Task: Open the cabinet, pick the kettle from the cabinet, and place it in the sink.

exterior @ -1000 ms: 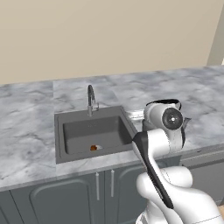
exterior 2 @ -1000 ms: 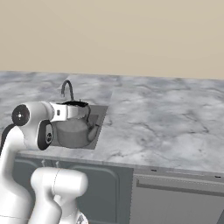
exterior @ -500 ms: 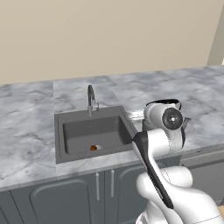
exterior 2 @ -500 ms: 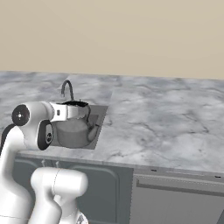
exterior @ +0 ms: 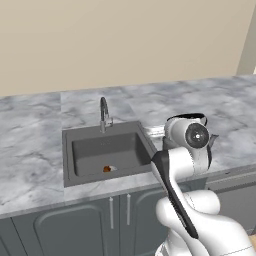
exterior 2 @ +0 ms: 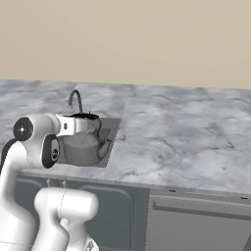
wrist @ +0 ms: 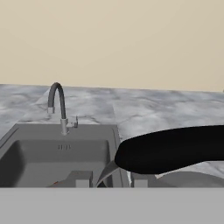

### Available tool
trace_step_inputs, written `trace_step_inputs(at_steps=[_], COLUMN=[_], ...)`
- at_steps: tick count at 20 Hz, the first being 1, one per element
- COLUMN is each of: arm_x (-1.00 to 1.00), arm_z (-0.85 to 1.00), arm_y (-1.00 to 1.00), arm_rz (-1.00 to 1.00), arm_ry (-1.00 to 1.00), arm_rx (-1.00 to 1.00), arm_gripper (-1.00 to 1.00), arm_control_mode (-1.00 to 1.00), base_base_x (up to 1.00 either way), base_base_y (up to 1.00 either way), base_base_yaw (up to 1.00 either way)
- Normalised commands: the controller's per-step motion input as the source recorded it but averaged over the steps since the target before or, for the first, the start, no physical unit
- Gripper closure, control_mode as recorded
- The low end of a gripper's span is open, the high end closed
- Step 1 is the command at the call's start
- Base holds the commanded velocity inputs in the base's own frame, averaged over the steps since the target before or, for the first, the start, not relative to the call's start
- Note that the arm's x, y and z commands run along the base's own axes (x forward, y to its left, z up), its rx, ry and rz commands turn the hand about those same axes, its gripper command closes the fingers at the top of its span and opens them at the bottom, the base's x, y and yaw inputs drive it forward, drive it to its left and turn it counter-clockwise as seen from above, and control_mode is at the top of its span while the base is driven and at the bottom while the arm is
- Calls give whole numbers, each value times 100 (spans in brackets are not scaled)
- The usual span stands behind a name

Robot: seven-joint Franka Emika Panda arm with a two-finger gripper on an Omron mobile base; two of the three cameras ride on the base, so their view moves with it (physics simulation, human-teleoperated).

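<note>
Marble counter (exterior 2: 186,137), one sink (exterior: 107,152); tool (exterior 2: 87,124) grips one kettle (exterior 2: 83,147).

The kettle (exterior 2: 81,147) looks like brushed metal — dull silver-grey, softly sheened — with a matt black handle (wrist: 175,148). The sink (exterior: 105,155) is smooth, matt dark grey (its faucet (exterior: 104,114) a slim satin metal). The countertop (exterior 2: 186,132) reads as polished grey marble, veined.

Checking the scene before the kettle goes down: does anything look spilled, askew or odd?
One thing: a small orange-brown object lies on the floor of the sink, like a leftover scrap. The kettle hangs upright from the gripper at the basin's right edge.
</note>
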Motion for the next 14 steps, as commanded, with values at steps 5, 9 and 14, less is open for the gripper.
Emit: trace_step_inputs(at_steps=[5, 9, 14], arm_x=[0, 0, 0], arm_z=[0, 0, 0], arm_y=[0, 0, 0], arm_rz=[0, 0, 0], arm_ry=[0, 0, 0], arm_rx=[0, 0, 0], arm_gripper=[100, 100, 100], arm_control_mode=[-100, -100, -100], base_base_x=[0, 0, 0], base_base_y=[0, 0, 0], base_base_yaw=[0, 0, 0])
